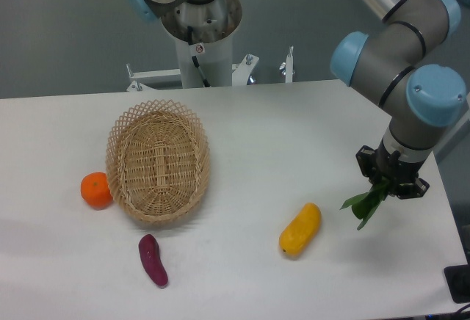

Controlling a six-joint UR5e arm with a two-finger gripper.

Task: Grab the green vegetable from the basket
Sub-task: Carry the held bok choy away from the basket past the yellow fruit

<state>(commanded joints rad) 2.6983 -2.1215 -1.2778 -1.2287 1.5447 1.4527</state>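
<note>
Gripper (387, 183) clamped on green vegetable (366, 204), near table's (294, 114) right edge, well apart from basket (158, 162)

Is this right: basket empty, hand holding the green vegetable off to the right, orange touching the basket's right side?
Not quite. In the camera view the orange sits against the left side of the basket. The rest holds: basket empty, hand gripping the green vegetable at right.

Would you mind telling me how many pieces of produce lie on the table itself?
3: the orange left of the basket, the sweet potato in front of it, the yellow fruit further right. None seems hidden.
</note>
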